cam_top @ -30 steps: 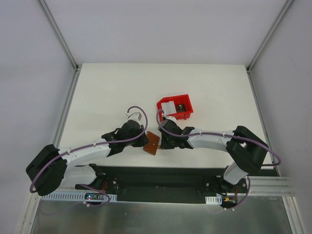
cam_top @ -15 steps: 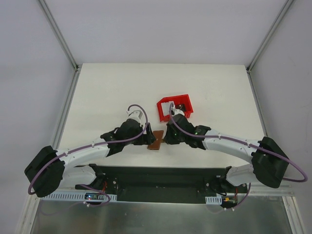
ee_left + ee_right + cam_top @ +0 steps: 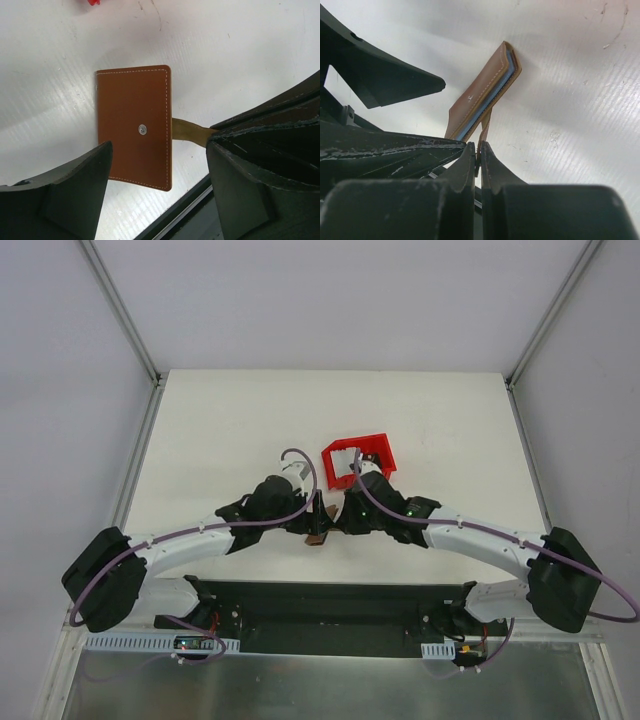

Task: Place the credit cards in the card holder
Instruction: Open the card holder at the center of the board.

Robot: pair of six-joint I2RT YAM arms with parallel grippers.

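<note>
Nearest in the right wrist view, the right fingers [image 3: 492, 172] are pressed together on a thin tan strap [image 3: 484, 127]. The strap runs from their tips up to the card holder [image 3: 476, 90] just beyond them. Here the holder is seen edge-on. A pale blue-grey line of credit cards [image 3: 489, 95] shows between its two brown leaves, which no other view gives. Up and to the left of the right fingers, one dark finger of the left arm points toward the holder without touching it.

In the left wrist view, the left fingers [image 3: 75, 190] stand wide apart and grip nothing. The holder's broad face lies between their tips and a little beyond, brown with pale stitching and a small metal snap [image 3: 143, 129] at its middle. The strap leaves the holder's edge toward the right-hand finger, and its end disappears into the dark right fingers crowding in there. The cards cannot be seen from this side.

From above, both sets of fingers meet over the holder, so only a scrap of brown shows between them on the white worktop [image 3: 220, 420]. Beyond the right fingers sits a red bin [image 3: 385, 455]; a whitish patch lies inside it, too small to tell what it is.
</note>
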